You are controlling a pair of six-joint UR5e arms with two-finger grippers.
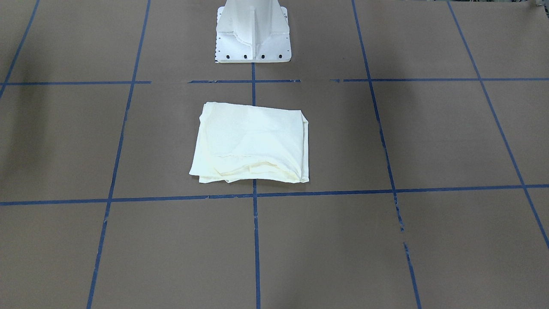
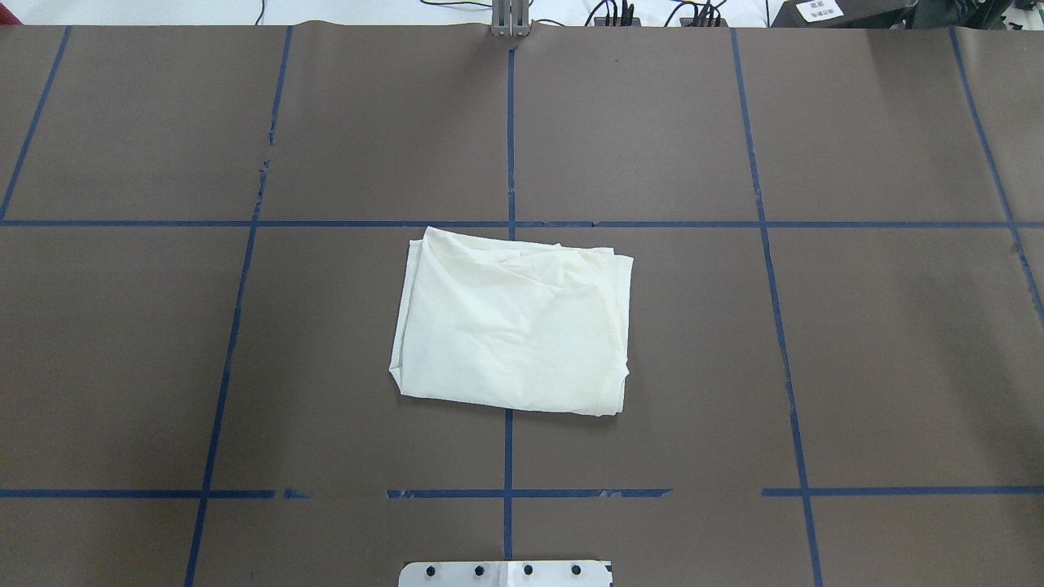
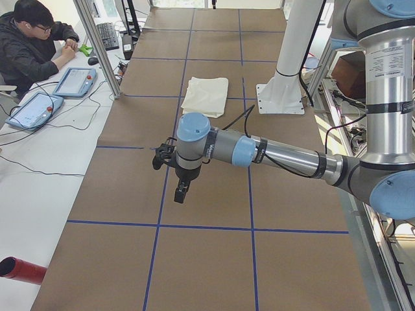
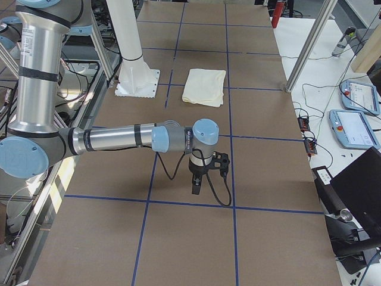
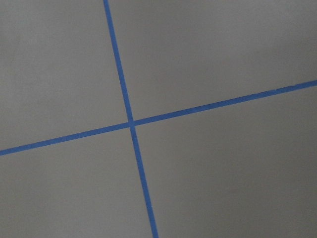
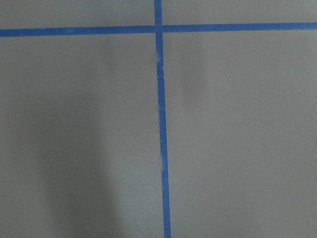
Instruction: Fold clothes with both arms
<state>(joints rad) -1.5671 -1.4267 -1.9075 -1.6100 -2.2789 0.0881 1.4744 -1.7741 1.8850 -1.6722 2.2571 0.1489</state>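
The cream-white shirt (image 1: 253,143) lies folded into a compact rectangle near the table's middle, plain side up, with no print showing. It also shows in the overhead view (image 2: 514,326) and in both side views (image 3: 205,96) (image 4: 205,86). No arm is near it. My left gripper (image 3: 181,193) hangs points-down above the table, far from the shirt towards the left end. My right gripper (image 4: 195,186) hangs the same way towards the right end. Both show only in the side views, so I cannot tell whether they are open or shut. Both wrist views show only brown table and blue tape.
The white pedestal base (image 1: 254,38) stands just behind the shirt. Blue tape lines (image 2: 510,147) divide the brown table into squares. An operator (image 3: 32,45) sits beside the table with control tablets (image 3: 74,81). The tablets (image 4: 357,128) lie on the side table.
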